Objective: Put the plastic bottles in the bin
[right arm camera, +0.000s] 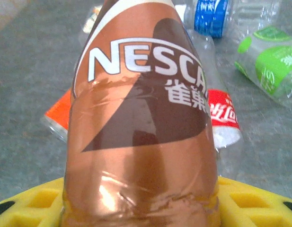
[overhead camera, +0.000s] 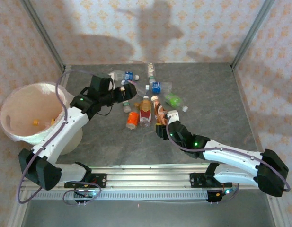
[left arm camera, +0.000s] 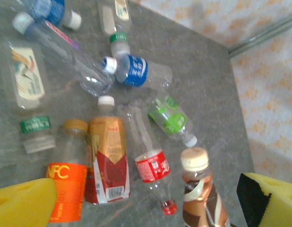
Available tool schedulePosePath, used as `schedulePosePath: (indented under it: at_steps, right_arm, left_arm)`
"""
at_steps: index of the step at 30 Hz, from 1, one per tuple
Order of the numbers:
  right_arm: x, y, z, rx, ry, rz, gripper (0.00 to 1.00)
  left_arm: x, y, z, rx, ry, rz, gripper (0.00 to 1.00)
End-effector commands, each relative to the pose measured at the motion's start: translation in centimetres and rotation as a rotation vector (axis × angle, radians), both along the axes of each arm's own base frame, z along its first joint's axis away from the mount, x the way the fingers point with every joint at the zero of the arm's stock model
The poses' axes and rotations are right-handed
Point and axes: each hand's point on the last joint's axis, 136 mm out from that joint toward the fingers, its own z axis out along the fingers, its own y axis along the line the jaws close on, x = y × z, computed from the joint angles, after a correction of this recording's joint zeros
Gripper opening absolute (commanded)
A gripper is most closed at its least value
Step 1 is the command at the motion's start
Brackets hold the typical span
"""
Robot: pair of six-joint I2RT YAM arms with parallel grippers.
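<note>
Brown-sleeved plastic coffee bottle (right arm camera: 141,123) clasped by the right gripper (overhead camera: 162,126), lettering legible at the wrist, left gripper (overhead camera: 127,92) spread empty over scattered plastic bottles (left arm camera: 108,161), round white lined bin (overhead camera: 22,94) seen overhead to its left

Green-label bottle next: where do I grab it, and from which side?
Take the green-label bottle across its labelled middle, coming straight down with the open left claw; the right claw holds the brown bottle. The green one lies flat, cap toward the near right, with table showing along both long sides, so fingers should fit there.
</note>
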Motion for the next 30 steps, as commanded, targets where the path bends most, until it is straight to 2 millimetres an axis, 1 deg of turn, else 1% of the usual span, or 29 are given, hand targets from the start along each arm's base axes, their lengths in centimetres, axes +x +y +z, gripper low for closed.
schedulePosePath:
  at_steps: [1, 5, 10, 14, 15, 17, 18, 22, 23, 25, 28, 30]
  right_arm:
    - [0.9, 1.0, 3.1, 0.081, -0.089, -0.006, 0.41]
    - [1.3, 2.3, 5.0, 0.135, -0.122, 0.018, 0.41]
    - [1.8, 4.2, 7.7, 0.172, -0.161, 0.067, 0.4]
    - [1.7, 5.7, 8.9, 0.186, -0.174, 0.128, 0.4]
    - [1.6, 6.1, 9.3, 0.194, -0.175, 0.143, 0.4]
    - [1.5, 6.5, 9.7, 0.207, -0.175, 0.165, 0.4]
    - [1.4, 6.7, 9.8, 0.213, -0.173, 0.174, 0.4]
    - [1.2, 7.4, 9.9, 0.233, -0.155, 0.201, 0.41]
    - [1.1, 7.4, 10.0, 0.24, -0.155, 0.203, 0.41]
    - [1.2, 7.4, 10.3, 0.255, -0.158, 0.192, 0.41]
    - [1.4, 7.1, 10.6, 0.269, -0.169, 0.172, 0.41]
    - [1.5, 7.1, 10.6, 0.268, -0.169, 0.169, 0.41]
  left_arm:
    - [-0.4, -2.2, 0.7, -0.113, -0.039, -0.068, 1.0]
    - [-0.7, -3.8, 0.2, -0.169, -0.053, -0.122, 1.0]
    - [-0.9, -6.1, 1.1, -0.242, -0.09, -0.226, 1.0]
    - [-1.2, -7.9, 1.6, -0.238, -0.124, -0.285, 1.0]
    - [-1.2, -8.1, 1.3, -0.216, -0.121, -0.28, 1.0]
    - [-0.9, -8.0, 1.0, -0.192, -0.123, -0.244, 1.0]
    - [-0.6, -8.2, 1.1, -0.219, -0.132, -0.236, 1.0]
    - [0.0, -9.8, 3.2, -0.378, -0.199, -0.261, 1.0]
    - [0.0, -10.2, 3.3, -0.391, -0.2, -0.275, 1.0]
    - [-0.1, -10.9, 2.8, -0.379, -0.18, -0.3, 0.99]
    - [-0.1, -10.9, 1.8, -0.357, -0.148, -0.293, 0.89]
    - [-0.2, -11.0, 1.8, -0.361, -0.145, -0.301, 0.84]
